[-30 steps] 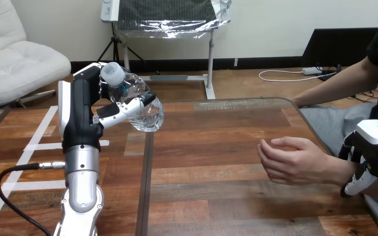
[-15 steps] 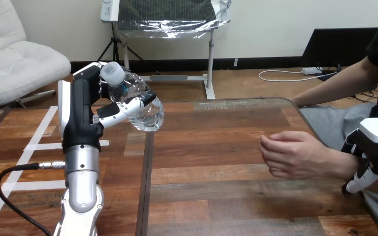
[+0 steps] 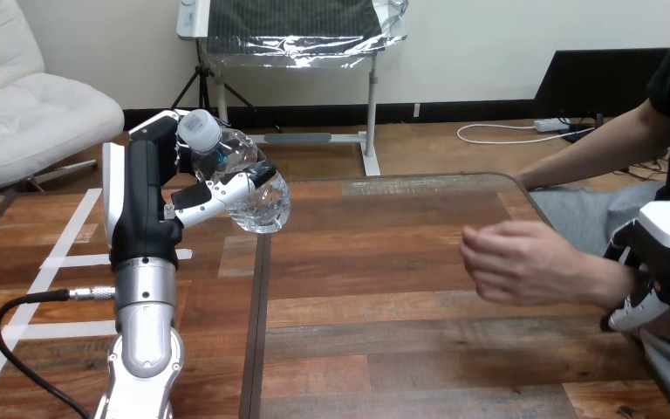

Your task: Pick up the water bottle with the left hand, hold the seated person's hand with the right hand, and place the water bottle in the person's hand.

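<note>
On my head view, the left hand [image 3: 144, 205] is raised well above the left part of the tabletop [image 3: 384, 349]. Its fingers [image 3: 227, 194] are wrapped round the water bottle [image 3: 246, 179], so it has a firm grasp on it. The clear bottle is tilted, with its white cap [image 3: 199, 127] up and to the left and its base lower and to the right. It is off the wood entirely.

Over at the right edge I see the right hand [image 3: 667, 253] at the person's wrist [image 3: 606, 284]. Its white shell sits over the forearm and its fingers [image 3: 630, 316] are curled under the wrist, so I read it as closed round that wrist. The person's hand [image 3: 515, 262] reaches leftward over the tabletop from there, fingers loosely bent and holding nothing. The bottle and that hand are well apart, with bare wood between them.
</note>
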Tool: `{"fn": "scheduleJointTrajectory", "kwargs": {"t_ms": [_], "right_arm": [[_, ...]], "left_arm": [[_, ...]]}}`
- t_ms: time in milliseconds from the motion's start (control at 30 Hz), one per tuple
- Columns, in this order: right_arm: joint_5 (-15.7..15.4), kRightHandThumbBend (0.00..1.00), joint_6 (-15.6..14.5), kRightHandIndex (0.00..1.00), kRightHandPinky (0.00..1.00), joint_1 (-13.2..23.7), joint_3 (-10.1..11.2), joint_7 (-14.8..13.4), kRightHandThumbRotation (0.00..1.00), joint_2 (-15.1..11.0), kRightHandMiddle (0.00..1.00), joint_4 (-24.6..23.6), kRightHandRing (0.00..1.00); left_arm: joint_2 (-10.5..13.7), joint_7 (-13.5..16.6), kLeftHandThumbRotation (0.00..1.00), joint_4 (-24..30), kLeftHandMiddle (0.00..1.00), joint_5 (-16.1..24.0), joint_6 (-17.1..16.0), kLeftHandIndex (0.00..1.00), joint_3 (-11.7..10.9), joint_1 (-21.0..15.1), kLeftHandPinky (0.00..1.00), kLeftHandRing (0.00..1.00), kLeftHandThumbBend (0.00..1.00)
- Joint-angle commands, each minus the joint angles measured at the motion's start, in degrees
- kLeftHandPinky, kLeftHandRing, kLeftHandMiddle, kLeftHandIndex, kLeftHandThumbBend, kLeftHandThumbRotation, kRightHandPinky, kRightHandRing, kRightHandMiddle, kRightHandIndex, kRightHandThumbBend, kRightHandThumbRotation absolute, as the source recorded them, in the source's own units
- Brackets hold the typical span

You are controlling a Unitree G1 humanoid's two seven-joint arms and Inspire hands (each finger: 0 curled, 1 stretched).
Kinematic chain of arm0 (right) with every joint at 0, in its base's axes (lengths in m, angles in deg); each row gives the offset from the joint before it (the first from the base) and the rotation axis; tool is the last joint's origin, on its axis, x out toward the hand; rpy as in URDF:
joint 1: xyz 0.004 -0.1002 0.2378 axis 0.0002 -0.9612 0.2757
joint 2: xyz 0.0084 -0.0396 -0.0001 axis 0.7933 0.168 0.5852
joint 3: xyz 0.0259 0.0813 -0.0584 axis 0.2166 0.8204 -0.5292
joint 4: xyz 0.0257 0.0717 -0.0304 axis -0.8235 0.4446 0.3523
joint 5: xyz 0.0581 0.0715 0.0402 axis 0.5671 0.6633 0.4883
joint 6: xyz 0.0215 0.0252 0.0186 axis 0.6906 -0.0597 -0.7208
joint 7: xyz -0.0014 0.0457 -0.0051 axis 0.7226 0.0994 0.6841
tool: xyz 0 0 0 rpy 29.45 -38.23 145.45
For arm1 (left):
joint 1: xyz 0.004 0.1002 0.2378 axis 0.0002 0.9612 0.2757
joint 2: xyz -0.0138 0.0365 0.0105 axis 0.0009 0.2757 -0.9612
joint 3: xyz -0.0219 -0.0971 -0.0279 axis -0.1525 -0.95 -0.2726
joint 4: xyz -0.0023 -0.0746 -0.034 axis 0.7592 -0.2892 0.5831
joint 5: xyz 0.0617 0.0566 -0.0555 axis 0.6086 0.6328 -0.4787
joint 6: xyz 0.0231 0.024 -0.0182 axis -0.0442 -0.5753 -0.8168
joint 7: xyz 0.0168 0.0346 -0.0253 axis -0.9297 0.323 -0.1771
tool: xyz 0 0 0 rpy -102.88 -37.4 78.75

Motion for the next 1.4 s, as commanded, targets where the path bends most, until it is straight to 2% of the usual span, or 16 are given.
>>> {"fn": "scheduleJointTrajectory", "kwargs": {"t_ms": [0, 400, 600, 700, 1000, 1367], "right_arm": [[0.68, 0.62, -0.29, 0.58, 0.4, 1.18, 1.6, -2.14, 0.0, -0.26, 0.59, -0.54, 0.51], [1.69, 0.62, -1.1, 0.59, 0.4, 1.12, 2.0, -2.74, 0.0, -0.07, 0.59, -1.46, 0.51], [2.29, 0.62, -1.26, 0.6, 0.4, 0.9, 2.28, -2.99, 0.0, -0.22, 0.58, -2.3, 0.5], [2.32, 0.62, -1.66, 0.59, 0.4, 0.86, 2.44, -2.94, 0.0, -0.19, 0.57, -2.79, 0.49], [2.85, 0.63, -0.35, 0.59, 0.41, 0.59, 3.22, -3.46, 0.0, -0.61, 0.58, -3.34, 0.51], [3.46, 0.62, -0.73, 0.61, 0.45, 0.66, 3.71, -2.41, 0.0, -1.27, 0.6, -4.3, 0.53]], "left_arm": [[0.22, 0.66, 0.0, 3.03, 0.46, -0.46, -1.72, 0.46, -0.84, -3.65, 0.42, 0.43, 0.73], [0.35, -0.02, 0.0, 2.57, 0.45, -0.92, -2.59, 0.46, -0.76, -3.81, 0.42, 0.43, 0.72], [0.17, 1.35, 0.0, 3.42, 0.45, 0.45, -0.79, 0.46, -0.65, -3.7, 0.42, 0.43, 0.73], [0.33, 0.35, 0.0, 3.03, 0.45, -0.32, -1.61, 0.46, -0.57, -3.79, 0.43, 0.43, 0.73], [0.42, 1.1, 0.0, 2.52, 0.45, 0.37, -2.06, 0.46, -0.47, -4.04, 0.42, 0.43, 0.73], [0.12, 1.18, 0.0, 2.74, 0.45, 0.2, -1.7, 0.46, -0.37, -4.04, 0.41, 0.43, 0.74]]}}
